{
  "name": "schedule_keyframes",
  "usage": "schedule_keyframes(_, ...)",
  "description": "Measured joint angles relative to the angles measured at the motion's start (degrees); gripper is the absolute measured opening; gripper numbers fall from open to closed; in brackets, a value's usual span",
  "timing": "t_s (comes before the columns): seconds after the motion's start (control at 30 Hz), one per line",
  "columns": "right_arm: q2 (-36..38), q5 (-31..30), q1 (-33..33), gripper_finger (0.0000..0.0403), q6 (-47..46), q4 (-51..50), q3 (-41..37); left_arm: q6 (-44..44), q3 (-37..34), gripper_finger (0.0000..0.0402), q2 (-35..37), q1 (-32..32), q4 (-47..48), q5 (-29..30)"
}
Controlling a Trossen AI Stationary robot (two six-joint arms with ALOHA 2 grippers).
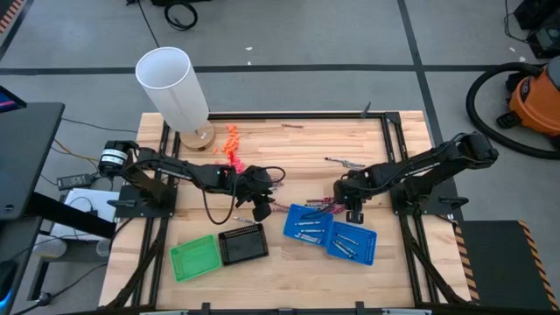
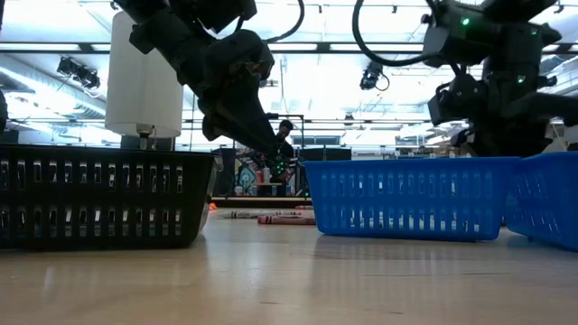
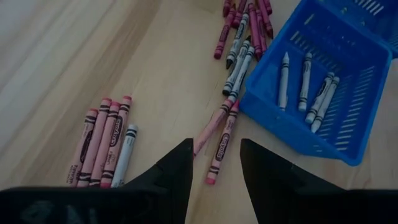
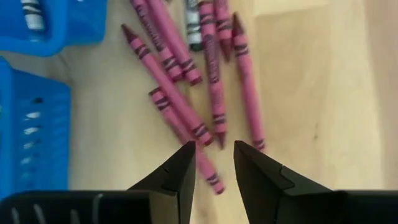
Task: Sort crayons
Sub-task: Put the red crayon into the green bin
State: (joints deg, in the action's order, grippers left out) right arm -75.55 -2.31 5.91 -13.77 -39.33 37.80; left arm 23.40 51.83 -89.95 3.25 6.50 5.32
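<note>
Left gripper point(image 3: 214, 163) was open, empty, above loose crayons point(image 3: 222, 140) beside the blue basket point(image 3: 297, 134), long axes running ahead of its fingers. Right gripper point(image 4: 214, 163) was open over magenta crayons point(image 4: 186, 121) lying diagonally.

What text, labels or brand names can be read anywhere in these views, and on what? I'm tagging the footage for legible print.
No text can be read for certain.
Pink crayons, left wrist view: dark print along the paper wrappers, too blurred to read.
Grey crayons in the blue basket: wrapper marks too small to read.
Magenta crayons, right wrist view: dark bands and print, blurred.
White cylinder, green basket, black basket: no lettering visible.
</note>
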Motion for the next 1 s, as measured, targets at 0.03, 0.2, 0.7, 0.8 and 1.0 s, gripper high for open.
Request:
schedule_keyframes(0.03,0.0,-0.1,-0.8,0.0118,1.7,0.4,0.0,0.6,0.0,0.0143,0.0,0.0,-0.1,0.0)
schedule_keyframes(0.2,-0.1,0.0,-5.0,0.0119,11.2,2.5,-0.1,3.8,0.0,0.0143,0.0,0.0,-1.2,0.3)
schedule_keyframes(0.7,-0.2,0.7,-8.2,0.0119,12.0,9.2,-4.7,11.1,0.0,0.0143,0.0,0.0,-2.5,4.1)
schedule_keyframes(0.8,-0.3,0.6,-8.2,0.0119,11.8,9.4,-4.7,11.1,0.0,0.0143,0.0,0.2,-2.5,4.1)
schedule_keyframes(1.0,-0.5,1.8,-8.2,0.0119,10.7,9.3,-4.7,10.9,0.0,0.0143,0.0,1.5,-2.4,4.1)
